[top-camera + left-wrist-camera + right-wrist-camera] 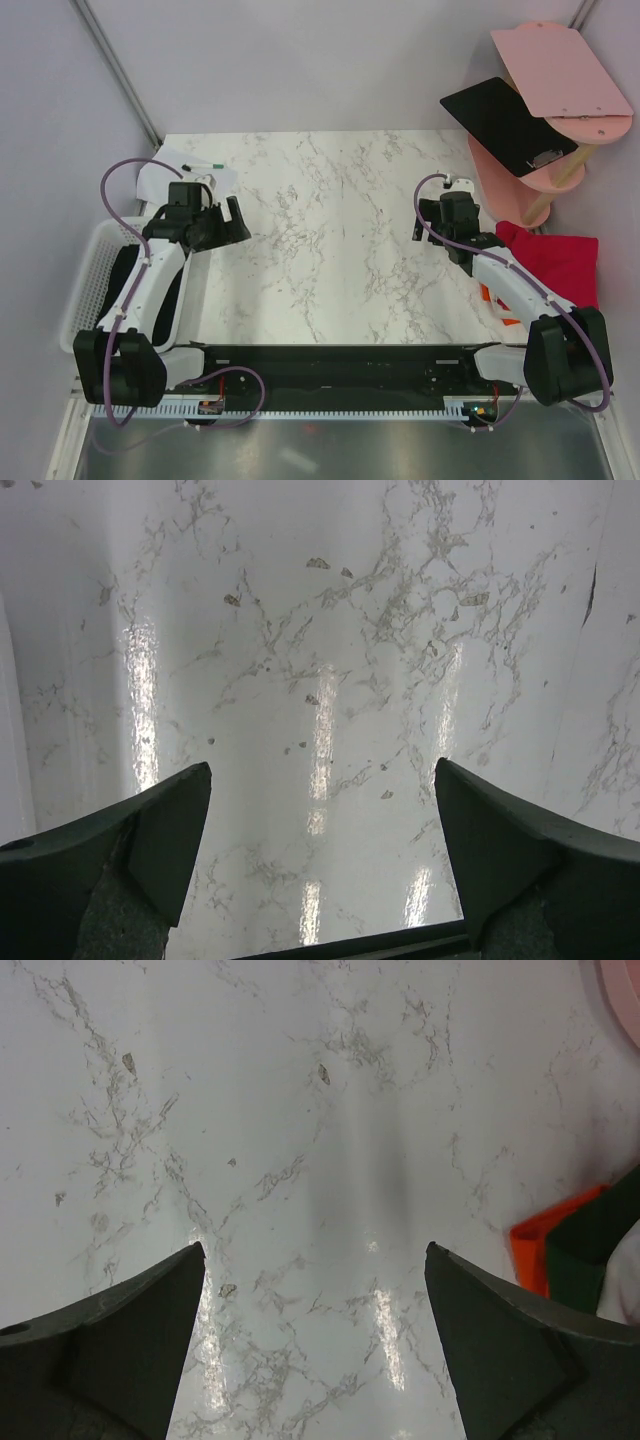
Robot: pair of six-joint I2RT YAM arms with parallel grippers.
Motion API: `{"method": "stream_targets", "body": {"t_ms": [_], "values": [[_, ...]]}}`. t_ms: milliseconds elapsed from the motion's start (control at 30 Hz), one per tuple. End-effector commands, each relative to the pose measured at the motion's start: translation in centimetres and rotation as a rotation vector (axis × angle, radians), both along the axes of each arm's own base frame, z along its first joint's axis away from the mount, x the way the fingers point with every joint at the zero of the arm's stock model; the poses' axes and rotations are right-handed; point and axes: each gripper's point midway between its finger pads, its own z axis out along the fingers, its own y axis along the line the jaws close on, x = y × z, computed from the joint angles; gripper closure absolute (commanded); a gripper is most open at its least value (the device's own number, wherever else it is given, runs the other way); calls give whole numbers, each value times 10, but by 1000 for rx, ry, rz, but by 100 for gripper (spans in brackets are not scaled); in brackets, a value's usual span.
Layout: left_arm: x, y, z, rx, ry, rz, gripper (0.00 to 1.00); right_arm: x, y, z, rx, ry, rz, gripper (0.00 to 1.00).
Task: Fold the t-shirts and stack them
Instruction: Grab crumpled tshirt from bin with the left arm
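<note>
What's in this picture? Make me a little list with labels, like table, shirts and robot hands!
table: white marble, nothing lying in its middle
left gripper: open, holding nothing
right gripper: open, holding nothing
red t-shirt: at the table's right edge, beside the right arm
orange t-shirt: folded, right of the right gripper
green t-shirt: folded, touching the orange one
basket: white, left of the table, something black inside
paper: far left corner, marker on it
</note>
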Motion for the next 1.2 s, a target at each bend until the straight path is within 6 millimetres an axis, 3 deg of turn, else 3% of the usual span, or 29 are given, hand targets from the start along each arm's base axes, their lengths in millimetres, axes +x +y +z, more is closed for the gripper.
{"method": "stream_targets", "body": {"t_ms": [0,200,333,467,500,567,600,633,733,967,1167], "values": [[13,15,44,72,-152,21,0,9,-3,13,-18,-37,-17,2],[11,51,66,229,-192,154,0,8,-3,13,-14,-38,-16,2],[6,76,62,328,-140,260,1,7,-2,12,-12,-37,-10,2],[-9,114,35,439,17,458,9,5,-1,9,-10,-30,-5,2],[-12,129,28,431,55,514,9,5,0,8,-8,-27,-1,2],[-12,133,5,351,135,545,8,5,0,7,-5,-26,0,2],[-17,149,-4,303,172,605,8,5,2,6,-3,-24,6,2],[-16,145,-12,214,193,601,8,5,1,6,-3,-22,6,2],[-21,160,-31,87,245,691,7,4,2,4,1,-19,8,2],[-36,177,-52,28,278,806,5,5,8,0,17,-7,28,2],[-42,177,-99,-92,439,821,5,6,11,-1,30,-5,40,2]]}}
